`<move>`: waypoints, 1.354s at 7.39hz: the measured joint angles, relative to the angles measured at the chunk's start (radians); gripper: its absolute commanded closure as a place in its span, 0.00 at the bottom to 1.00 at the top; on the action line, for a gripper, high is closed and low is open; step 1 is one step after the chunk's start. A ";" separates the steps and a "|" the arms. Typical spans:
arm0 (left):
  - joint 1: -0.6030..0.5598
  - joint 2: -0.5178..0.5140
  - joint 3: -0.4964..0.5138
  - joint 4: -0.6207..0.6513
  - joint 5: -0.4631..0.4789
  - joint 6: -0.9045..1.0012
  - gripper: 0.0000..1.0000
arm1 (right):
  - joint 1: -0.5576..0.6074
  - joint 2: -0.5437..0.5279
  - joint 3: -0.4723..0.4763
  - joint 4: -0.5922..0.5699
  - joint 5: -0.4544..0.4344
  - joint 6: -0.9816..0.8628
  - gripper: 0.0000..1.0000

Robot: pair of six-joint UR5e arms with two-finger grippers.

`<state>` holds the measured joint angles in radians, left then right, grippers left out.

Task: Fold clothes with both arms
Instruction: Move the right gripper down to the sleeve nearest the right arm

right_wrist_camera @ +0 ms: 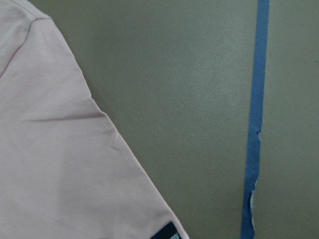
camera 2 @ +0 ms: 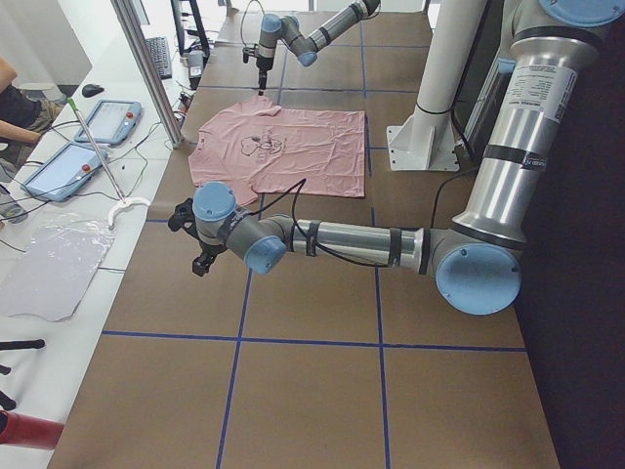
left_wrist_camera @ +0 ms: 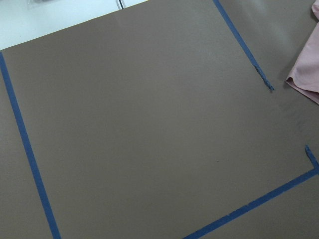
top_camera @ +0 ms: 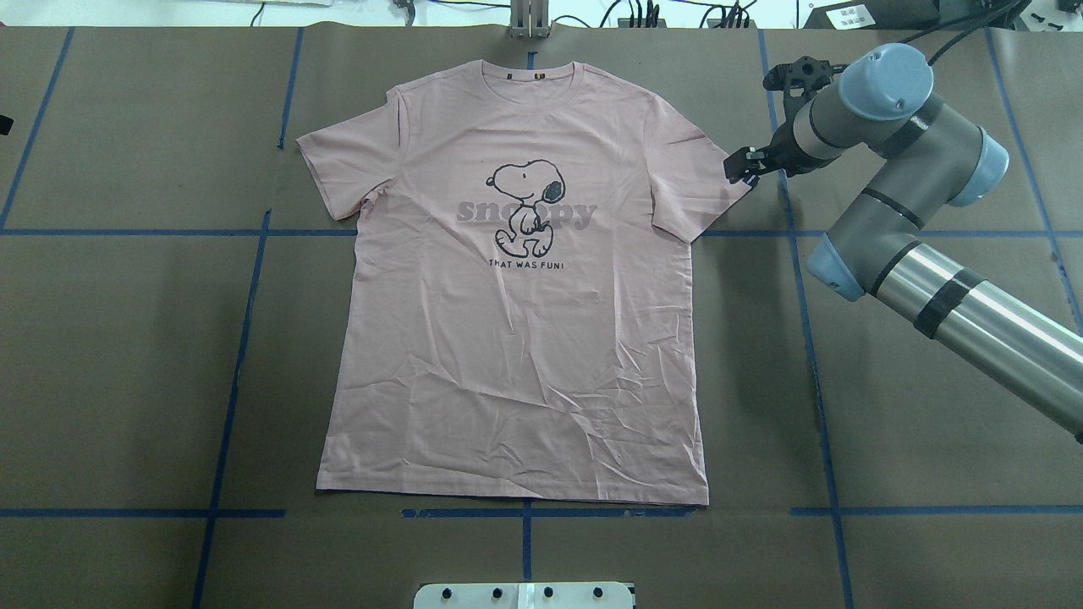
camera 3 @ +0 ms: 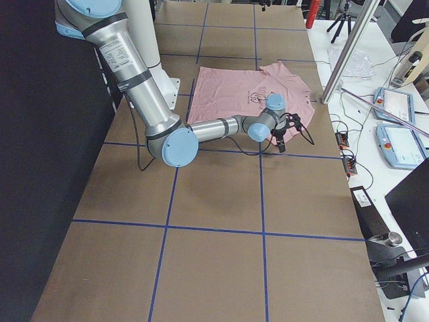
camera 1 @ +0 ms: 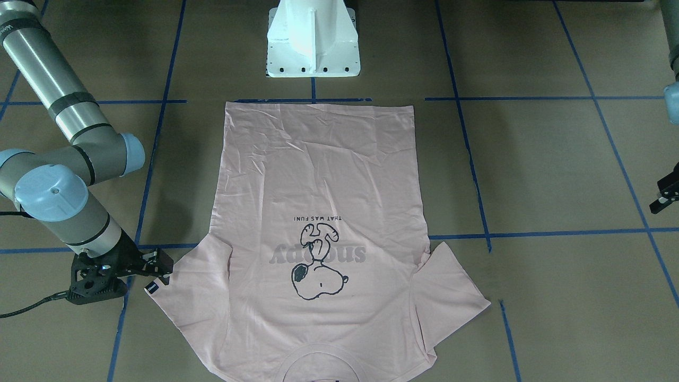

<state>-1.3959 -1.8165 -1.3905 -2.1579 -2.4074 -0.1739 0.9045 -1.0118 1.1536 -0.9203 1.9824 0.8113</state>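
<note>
Room is widest at the sides: bare brown table [top_camera: 127,355] runs out from both long edges of the pale pink T-shirt [top_camera: 508,355], crossed by blue tape lines [top_camera: 241,355]. I see the shirt lying flat, print up. Its hem stops just short of the tape line nearest the white pedestal [camera 1: 313,42], and its collar lies near the table's far edge.

My right gripper [top_camera: 743,164] sits low, just beside the outer corner of the sleeve on that side. Its fingers are parted, but I cannot tell whether they touch the cloth. The right wrist camera shows only that sleeve corner, the black sleeve tag [right_wrist_camera: 167,233] and one tape strip with a ragged edge. The front-facing view also shows the tag, next to the gripper.

The left gripper [camera 1: 666,197] hangs well apart from the other sleeve, and I cannot tell how its fingers stand. Its wrist camera shows that sleeve's edge, at the frame's right margin.

Under the Snoopy cartoon [top_camera: 526,203] I read "THAT WAS FUN!" [top_camera: 525,266]. Grey letters behind it spell "snoopy" [top_camera: 474,213]. The tag's white print is too small to read
</note>
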 measured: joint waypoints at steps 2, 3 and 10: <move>0.000 -0.005 -0.004 -0.007 0.000 -0.060 0.00 | -0.015 0.002 -0.008 -0.003 -0.019 -0.001 0.06; 0.000 -0.005 -0.005 -0.008 0.001 -0.070 0.00 | -0.017 0.002 -0.012 -0.004 -0.028 -0.001 0.20; -0.001 -0.003 -0.003 -0.008 0.001 -0.072 0.00 | -0.010 0.032 -0.016 -0.002 -0.030 0.003 1.00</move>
<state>-1.3966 -1.8193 -1.3939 -2.1660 -2.4068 -0.2454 0.8946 -0.9798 1.1380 -0.9228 1.9520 0.8139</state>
